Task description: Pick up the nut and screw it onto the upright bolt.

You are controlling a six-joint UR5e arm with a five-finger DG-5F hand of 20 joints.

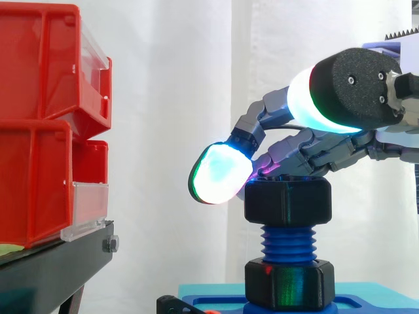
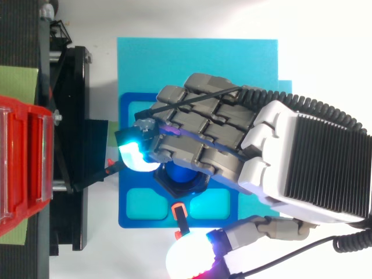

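Nut (image 1: 288,201) sits on upright bolt (image 1: 288,243), engaged at top of blue threads, well above lower black collar (image 1: 289,284). Hand (image 2: 261,145) curls fingers over nut's top and side, thumb apart. Pick-up and placing look done; turning down exposed threads left

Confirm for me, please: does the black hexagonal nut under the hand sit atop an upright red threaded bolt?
Not quite: the side view shows the upright threaded bolt is blue, not red. The black hexagonal nut does sit atop it, under the hand.
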